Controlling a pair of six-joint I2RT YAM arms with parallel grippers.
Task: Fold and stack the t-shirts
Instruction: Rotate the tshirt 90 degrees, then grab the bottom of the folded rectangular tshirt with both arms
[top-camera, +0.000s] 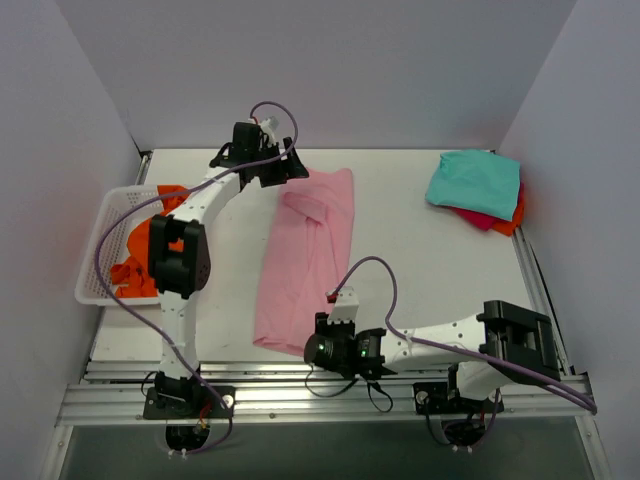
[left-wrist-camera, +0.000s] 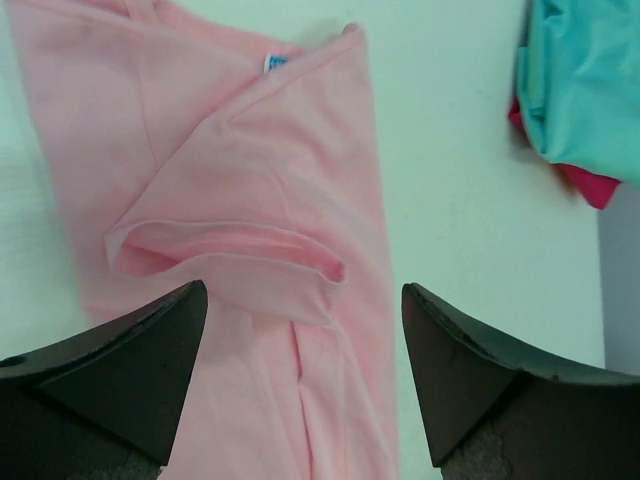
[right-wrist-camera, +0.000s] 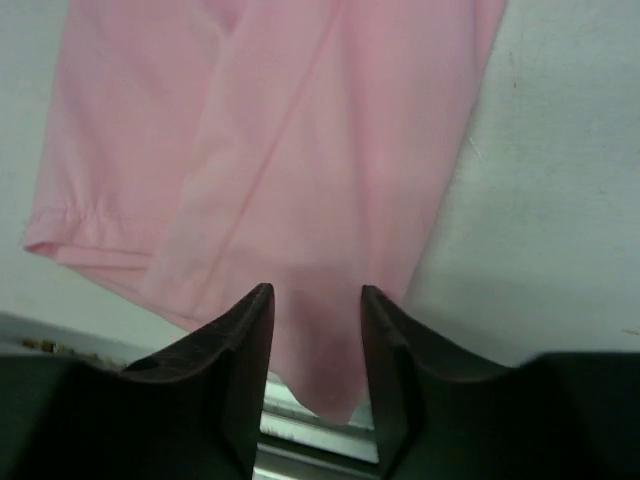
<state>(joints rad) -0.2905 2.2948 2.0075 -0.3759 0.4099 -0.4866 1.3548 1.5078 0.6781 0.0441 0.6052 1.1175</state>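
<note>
1. Pink tee (top-camera: 305, 260) lies in the middle of the worktop (top-camera: 420, 270) as a long, narrow strip. It is folded lengthwise and runs from the far side down to the near edge.
2. Left gripper (left-wrist-camera: 300, 390) hovers over the far end of the strip with its jaws spread wide and nothing in them.
3. On my left wrist view, a folded-in sleeve (left-wrist-camera: 230, 255) lies flat on the cloth just ahead of the gap between the fingers. I see neither finger touching it.
4. Right gripper (right-wrist-camera: 315, 340) sits low at the near end of the strip, right over the hem.
5. Its jaws stand only a narrow gap apart. The hem's corner lies in that gap and droops past the worktop's near edge.
6. The cloth there looks slack and smooth rather than bunched, so I read this gripper as slightly open and not holding the tee.
7. Teal tee (top-camera: 475, 180) sits folded at the far right corner on top of a red tee (top-camera: 478, 218), well apart from both grippers.
8. Orange tee (top-camera: 133, 262) lies crumpled in the basket (top-camera: 95, 250) at the left edge, beside the left arm.
</note>
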